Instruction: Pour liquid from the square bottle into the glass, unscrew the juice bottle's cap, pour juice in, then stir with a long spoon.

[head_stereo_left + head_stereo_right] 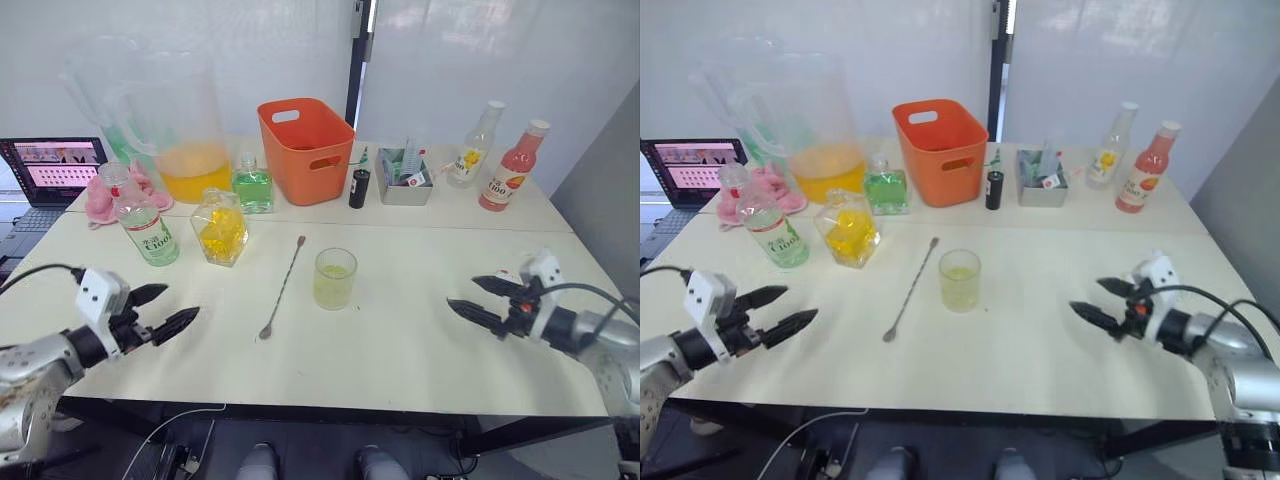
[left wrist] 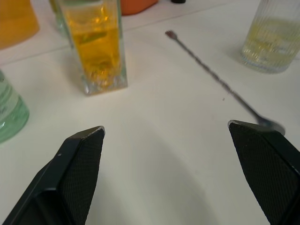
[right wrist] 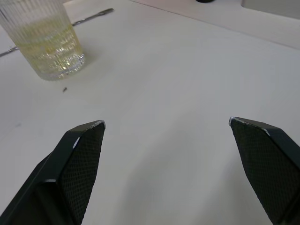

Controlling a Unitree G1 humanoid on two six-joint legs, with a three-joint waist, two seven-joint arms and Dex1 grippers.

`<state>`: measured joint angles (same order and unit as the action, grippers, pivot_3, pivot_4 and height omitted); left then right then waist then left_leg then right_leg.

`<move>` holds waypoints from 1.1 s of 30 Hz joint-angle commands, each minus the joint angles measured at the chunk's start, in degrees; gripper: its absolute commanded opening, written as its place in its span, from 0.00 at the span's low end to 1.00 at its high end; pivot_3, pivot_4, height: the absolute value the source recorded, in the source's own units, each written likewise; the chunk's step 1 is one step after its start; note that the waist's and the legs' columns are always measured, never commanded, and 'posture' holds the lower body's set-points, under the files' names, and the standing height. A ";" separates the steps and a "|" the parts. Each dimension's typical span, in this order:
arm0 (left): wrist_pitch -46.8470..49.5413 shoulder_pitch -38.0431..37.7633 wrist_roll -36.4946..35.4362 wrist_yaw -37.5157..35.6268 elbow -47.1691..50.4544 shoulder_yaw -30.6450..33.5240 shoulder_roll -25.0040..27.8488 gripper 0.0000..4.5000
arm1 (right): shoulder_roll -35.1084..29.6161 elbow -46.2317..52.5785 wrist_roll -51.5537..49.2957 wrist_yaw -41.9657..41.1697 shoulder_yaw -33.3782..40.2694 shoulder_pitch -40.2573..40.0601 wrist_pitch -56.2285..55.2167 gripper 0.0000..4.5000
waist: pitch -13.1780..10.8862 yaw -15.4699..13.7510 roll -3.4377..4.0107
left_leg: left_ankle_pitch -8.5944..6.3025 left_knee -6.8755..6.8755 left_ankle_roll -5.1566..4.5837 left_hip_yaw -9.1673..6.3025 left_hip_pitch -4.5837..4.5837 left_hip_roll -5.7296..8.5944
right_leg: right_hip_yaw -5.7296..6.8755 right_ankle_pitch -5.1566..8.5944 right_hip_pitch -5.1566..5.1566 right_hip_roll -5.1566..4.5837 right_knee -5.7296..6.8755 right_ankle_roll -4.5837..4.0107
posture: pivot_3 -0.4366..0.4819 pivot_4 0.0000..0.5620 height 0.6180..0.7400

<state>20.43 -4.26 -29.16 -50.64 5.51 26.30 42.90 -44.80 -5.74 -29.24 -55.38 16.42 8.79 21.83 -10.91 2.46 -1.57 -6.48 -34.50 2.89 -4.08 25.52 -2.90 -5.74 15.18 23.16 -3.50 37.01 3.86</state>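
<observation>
Both claws, left (image 1: 160, 310) & right (image 1: 484, 300), hung spread & empty over the counter (image 1: 400, 340). Risk: the thin long spoon (image 1: 282, 288) lay flat, so a grab could slip & knock the glass (image 1: 335, 278) w/ its yellow liquid.

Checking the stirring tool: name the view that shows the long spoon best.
The left eye view: the long spoon lies whole on the table, between the square bottle and the glass. The right eye view shows it likewise. The left wrist view partly hides its bowl end; the right wrist view catches a handle stretch.
</observation>
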 commanded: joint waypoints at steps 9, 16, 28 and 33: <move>-15.14 -3.74 4.25 -0.68 -13.43 6.32 0.53 0.99 | 2.64 -7.40 -0.17 0.06 7.81 -4.96 -9.35 1.00 | 0.01 0.15 0.01 | -0.26 0.03 0.41 0.06 -0.06 -0.01 | -0.05 0.01 0.01 -0.01 -0.02 -0.04 | 0.48 0.27 1.00; -15.32 -3.19 3.99 -0.84 -14.53 6.03 0.91 0.99 | 1.76 -7.74 0.14 -0.55 7.85 -4.17 -9.36 1.00 | 0.02 0.14 0.02 | -0.27 0.04 0.43 0.08 -0.07 -0.02 | -0.06 0.01 0.00 -0.01 -0.02 -0.03 | 0.48 0.27 1.00; -4.91 -0.97 2.69 7.28 0.27 1.77 -1.95 0.99 | 1.35 3.28 -2.31 -3.76 4.01 -3.76 -3.45 1.00 | 0.02 0.09 0.02 | -0.27 0.05 0.43 0.09 -0.08 -0.02 | -0.08 0.01 -0.02 -0.01 -0.01 -0.02 | 0.48 0.27 1.00; 2.15 0.86 1.17 13.32 8.91 -1.14 -5.15 0.99 | 0.27 12.77 -7.55 -5.73 3.53 -4.57 2.74 1.00 | 0.02 0.03 0.02 | -0.21 0.04 0.34 0.09 -0.08 -0.01 | -0.09 0.01 -0.04 -0.01 0.00 0.01 | 0.48 0.27 1.00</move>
<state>21.14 -4.07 -27.11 -39.21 11.45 24.94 37.75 -43.08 3.60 -34.64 -60.18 18.82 4.37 23.24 -10.89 2.49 -1.55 -6.69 -34.46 3.23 -3.99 25.44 -2.91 -5.83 15.19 23.12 -3.50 37.01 3.87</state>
